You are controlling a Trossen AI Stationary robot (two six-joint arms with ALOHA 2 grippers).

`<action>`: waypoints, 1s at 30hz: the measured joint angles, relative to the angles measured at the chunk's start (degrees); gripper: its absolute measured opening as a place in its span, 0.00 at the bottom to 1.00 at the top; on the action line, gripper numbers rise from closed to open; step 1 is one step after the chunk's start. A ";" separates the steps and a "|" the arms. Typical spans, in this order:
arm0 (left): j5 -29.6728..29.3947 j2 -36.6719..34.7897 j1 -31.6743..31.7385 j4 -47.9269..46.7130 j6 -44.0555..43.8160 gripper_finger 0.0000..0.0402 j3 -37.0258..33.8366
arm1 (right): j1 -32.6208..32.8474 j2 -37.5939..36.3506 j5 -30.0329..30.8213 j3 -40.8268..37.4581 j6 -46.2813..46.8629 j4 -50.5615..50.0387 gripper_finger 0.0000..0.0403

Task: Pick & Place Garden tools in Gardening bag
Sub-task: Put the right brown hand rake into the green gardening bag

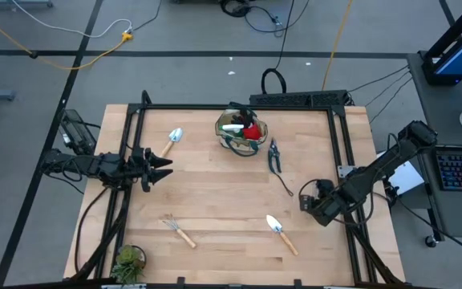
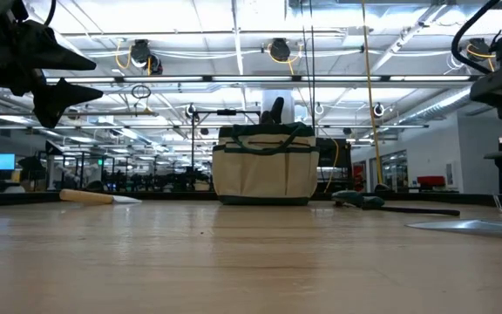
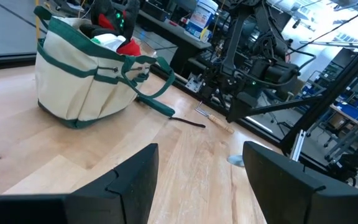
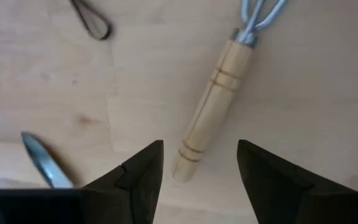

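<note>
The gardening bag (image 1: 241, 133) stands at the table's far middle with red, white and green items (image 1: 247, 128) inside. Lying flat on the table are a trowel (image 1: 172, 140), black shears (image 1: 274, 155), a wooden-handled fork (image 1: 179, 230) and a second trowel (image 1: 281, 234). My right gripper (image 4: 199, 149) is open and points down over another wooden-handled tool with silver prongs (image 4: 213, 106). Its fingers stand on either side of the handle's free end, above it. In the high view the arm hides that tool. My left gripper (image 1: 165, 168) waits open at the left, held level above the table.
A small potted plant (image 1: 127, 261) sits at the near left corner. The shears' black cord loop (image 4: 95, 25) and the near trowel's blade tip (image 4: 42, 163) lie close to my right gripper. A black frame (image 1: 231, 107) runs around the table.
</note>
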 joint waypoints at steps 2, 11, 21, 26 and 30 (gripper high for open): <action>-0.01 0.00 0.01 0.01 0.00 0.60 0.00 | -0.16 0.41 -0.01 0.00 0.73 -0.28 0.49; -0.02 0.00 0.00 0.00 0.00 0.60 0.00 | -3.19 4.33 -0.09 0.00 -0.74 0.60 0.49; -0.03 0.00 0.00 0.00 0.00 0.60 0.00 | -5.84 9.44 -4.73 0.00 -3.00 1.74 0.41; -0.02 0.00 0.00 0.00 0.00 0.60 0.00 | -5.86 11.75 -4.98 0.10 -3.99 3.84 0.29; -0.04 0.00 0.01 0.00 -0.02 0.60 0.00 | -5.81 12.29 -5.06 0.13 -4.51 3.95 0.17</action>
